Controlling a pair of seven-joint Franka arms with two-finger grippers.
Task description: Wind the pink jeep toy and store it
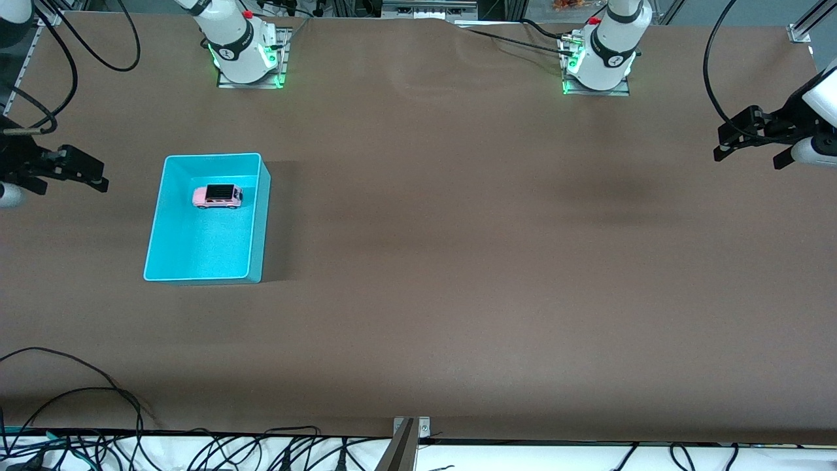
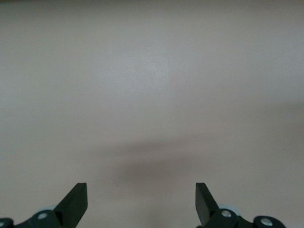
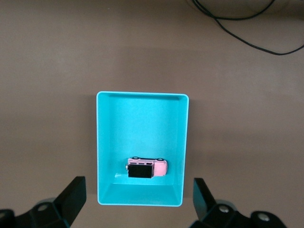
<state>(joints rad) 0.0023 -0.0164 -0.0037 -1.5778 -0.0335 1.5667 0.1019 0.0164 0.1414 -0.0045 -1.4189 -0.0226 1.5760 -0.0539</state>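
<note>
A: Pink jeep toy (image 1: 218,196) in the turquoise bin (image 1: 256,216), toward the end away from the front camera, upright on its wheels. Stored already, by the look.

B: Agreed. Right gripper (image 1: 82,171) beside the bin, fingers spread, empty. Left gripper (image 1: 752,135) parked over bare table (image 1: 458,261), likewise spread. Best kept clear, bin undisturbed.

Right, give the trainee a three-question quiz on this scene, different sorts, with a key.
1. True or false: the tiny light pink toy jeep lies inside the turquoise rectangular plastic bin.
2. Which claw is nearer the bin: A left claw, B right claw?
3. Fill in: both claws are ____ and hold nothing.

Key: 1 true; 2 B; 3 open.
</note>
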